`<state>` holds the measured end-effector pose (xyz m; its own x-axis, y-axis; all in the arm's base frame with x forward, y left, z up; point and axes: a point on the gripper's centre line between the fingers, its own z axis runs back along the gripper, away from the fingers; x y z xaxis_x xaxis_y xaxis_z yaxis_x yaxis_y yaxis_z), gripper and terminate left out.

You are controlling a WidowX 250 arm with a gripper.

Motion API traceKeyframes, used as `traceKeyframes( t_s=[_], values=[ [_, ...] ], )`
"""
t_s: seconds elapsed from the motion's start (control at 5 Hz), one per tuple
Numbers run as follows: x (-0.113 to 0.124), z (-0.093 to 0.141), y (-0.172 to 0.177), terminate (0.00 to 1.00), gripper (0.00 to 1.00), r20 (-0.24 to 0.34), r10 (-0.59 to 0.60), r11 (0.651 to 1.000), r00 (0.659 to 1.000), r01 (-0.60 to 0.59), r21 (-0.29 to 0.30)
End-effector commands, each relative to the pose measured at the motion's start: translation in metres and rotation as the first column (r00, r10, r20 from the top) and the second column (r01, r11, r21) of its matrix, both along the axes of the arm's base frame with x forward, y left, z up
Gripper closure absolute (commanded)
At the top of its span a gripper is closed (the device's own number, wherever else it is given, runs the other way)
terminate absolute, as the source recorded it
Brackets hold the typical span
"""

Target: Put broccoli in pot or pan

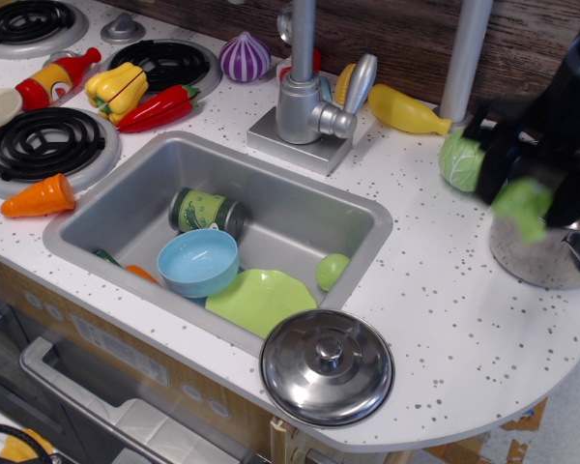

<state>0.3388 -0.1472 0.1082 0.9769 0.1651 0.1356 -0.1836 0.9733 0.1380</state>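
No writing is reading clearly; the can [205, 210] lying in the sink [362, 215] is wearing a green label too small to make out. The white speckled counter [435, 338] is backing onto dark wood paneling. At three o'clock the blurred black gripper [534, 174] is gripping the broccoli [522, 205] between its fingers, hanging at the pot's [541, 256] left rim. The lid [327, 366] is sitting at six o'clock.
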Motion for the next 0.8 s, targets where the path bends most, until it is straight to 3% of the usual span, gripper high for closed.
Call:
traceKeyframes(
  t_s=[0.0,0.4,0.6],
  values=[
    [0.043,0.034,-0.001,0.00,1.00,0.064,-0.050,0.999,0.997,0.051,-0.018],
    [0.069,-0.005,0.001,0.00,1.00,0.142,-0.088,0.995,0.986,0.094,-0.036],
    [0.071,-0.012,0.001,0.00,0.00,0.160,-0.078,0.996,0.984,0.084,-0.034]
  ],
)
